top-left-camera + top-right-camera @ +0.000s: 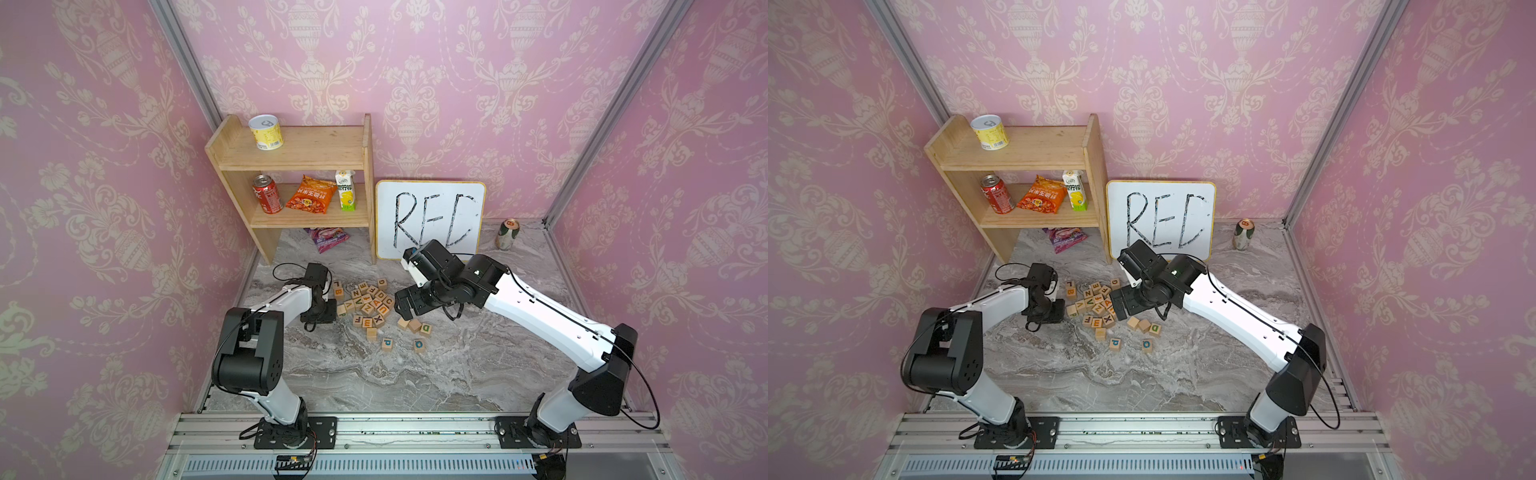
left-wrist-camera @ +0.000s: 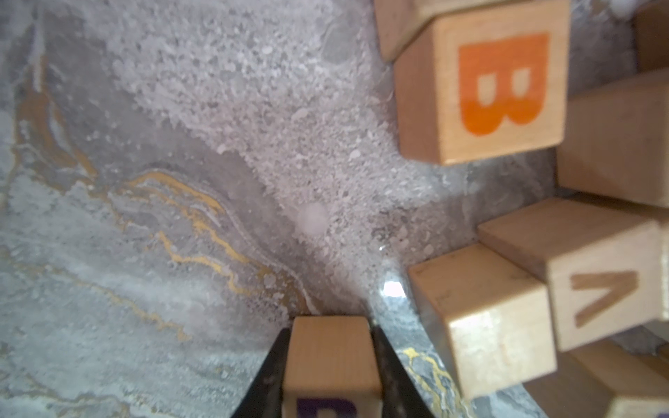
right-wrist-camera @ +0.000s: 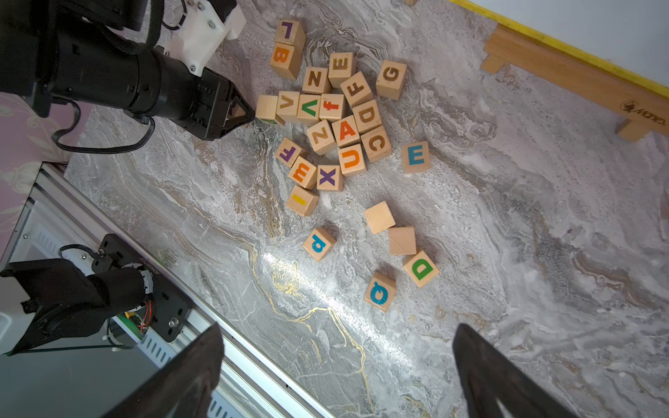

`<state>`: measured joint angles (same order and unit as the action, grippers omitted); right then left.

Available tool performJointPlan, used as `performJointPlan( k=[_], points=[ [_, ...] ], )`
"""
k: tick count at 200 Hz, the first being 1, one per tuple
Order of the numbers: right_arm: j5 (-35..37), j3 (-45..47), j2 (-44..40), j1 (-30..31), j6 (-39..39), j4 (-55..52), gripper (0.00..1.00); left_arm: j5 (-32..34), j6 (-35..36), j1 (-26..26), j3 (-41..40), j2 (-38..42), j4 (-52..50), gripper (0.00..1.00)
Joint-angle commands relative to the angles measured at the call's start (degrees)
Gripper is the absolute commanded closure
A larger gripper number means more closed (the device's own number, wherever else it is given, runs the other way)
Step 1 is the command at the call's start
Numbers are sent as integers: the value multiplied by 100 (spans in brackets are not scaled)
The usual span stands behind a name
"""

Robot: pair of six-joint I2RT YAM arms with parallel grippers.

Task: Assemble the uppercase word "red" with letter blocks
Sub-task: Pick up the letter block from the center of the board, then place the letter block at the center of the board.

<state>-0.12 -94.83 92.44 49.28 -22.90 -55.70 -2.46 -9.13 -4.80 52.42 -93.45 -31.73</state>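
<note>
My left gripper (image 2: 332, 331) is shut on a pale wooden letter block (image 2: 331, 358), low over the table. Only the top of its purple letter shows, so I cannot read the letter. In the right wrist view that left gripper (image 3: 239, 115) sits at the left edge of the pile of letter blocks (image 3: 325, 108). The blue E block (image 3: 415, 156) lies alone just right of the pile. The green D block (image 3: 420, 268) lies nearer the front, beside two blank-faced cubes. My right gripper (image 3: 338, 336) hangs open and empty above the blocks and hides the blue E in both top views.
A whiteboard (image 1: 430, 218) with black handwriting leans on the back wall. A wooden shelf (image 1: 291, 158) with cans and snacks stands at back left, and a can (image 1: 508, 234) at back right. Loose P (image 3: 318, 243) and Q (image 3: 379, 292) blocks lie toward the front.
</note>
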Motion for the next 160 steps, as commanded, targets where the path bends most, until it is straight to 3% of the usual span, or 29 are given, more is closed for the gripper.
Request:
performJointPlan(
  k=[1, 88, 160],
  points=[
    [121, -69, 15, 4, 121, -116, 0, 219, -233, -103, 90, 344, -541, 90],
    [11, 432, -222, -54, 128, -28, 0, 536, -822, -551, 458, 1267, -1616, 97],
    [4, 1098, -644, -75, -4, 116, 0, 511, -1809, -1085, 505, 1792, -2090, 98]
  ],
)
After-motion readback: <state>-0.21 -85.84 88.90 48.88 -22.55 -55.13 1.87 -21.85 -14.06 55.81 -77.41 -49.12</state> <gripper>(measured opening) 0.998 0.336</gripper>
